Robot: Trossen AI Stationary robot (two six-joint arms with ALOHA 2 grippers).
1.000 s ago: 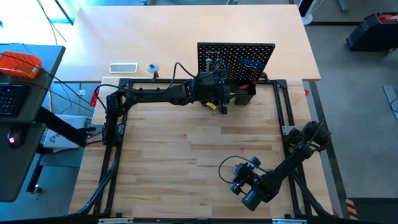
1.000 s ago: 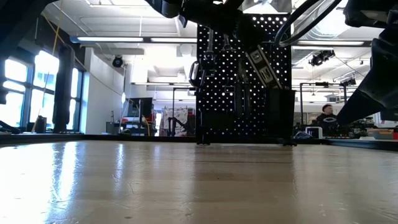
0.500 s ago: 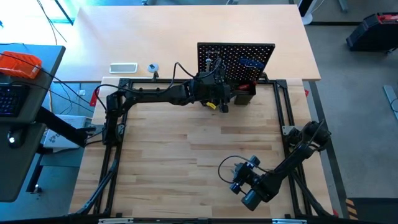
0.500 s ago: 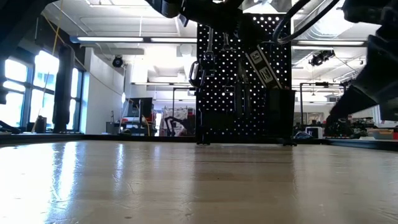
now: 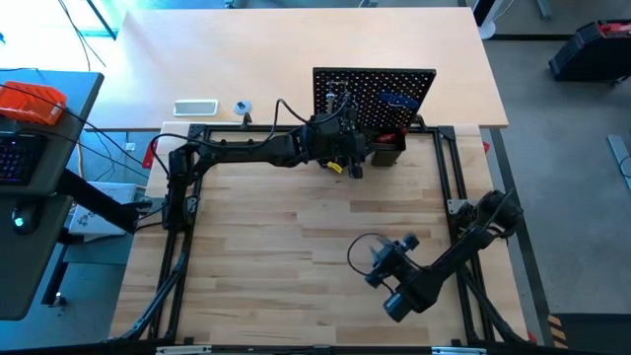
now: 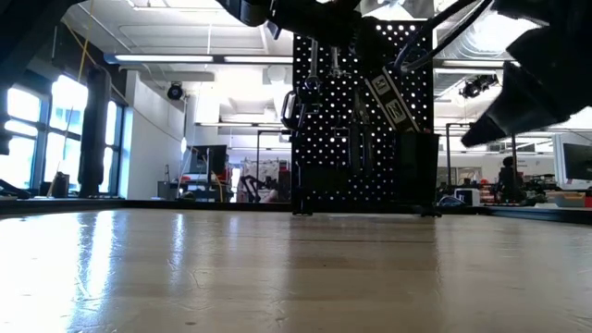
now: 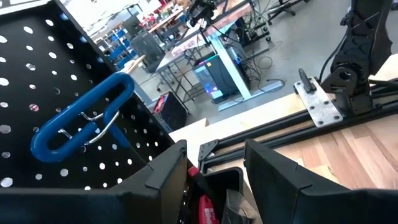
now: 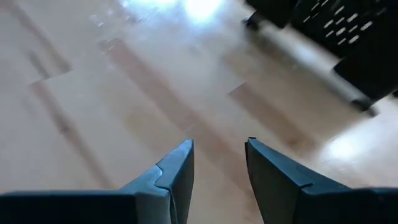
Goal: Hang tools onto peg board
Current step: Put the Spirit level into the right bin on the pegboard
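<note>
At bench's far edge, left gripper (image 5: 357,158) works against peg board (image 5: 375,94), fingers (image 7: 168,180) spread over holder box (image 5: 387,153). Right gripper (image 8: 217,168) moves near edge, spread, empty. Watch you don't knock the hung blue-handled hex key (image 7: 81,121).

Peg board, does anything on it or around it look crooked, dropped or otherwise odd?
Nothing stands out. The peg board stands upright, the blue hex key hangs on its hook, and the left hand sits open above the holder box.

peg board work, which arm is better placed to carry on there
Left. The left gripper is right at the peg board, by the holder box, fingers apart. The right gripper hangs over bare table, far from it.
</note>
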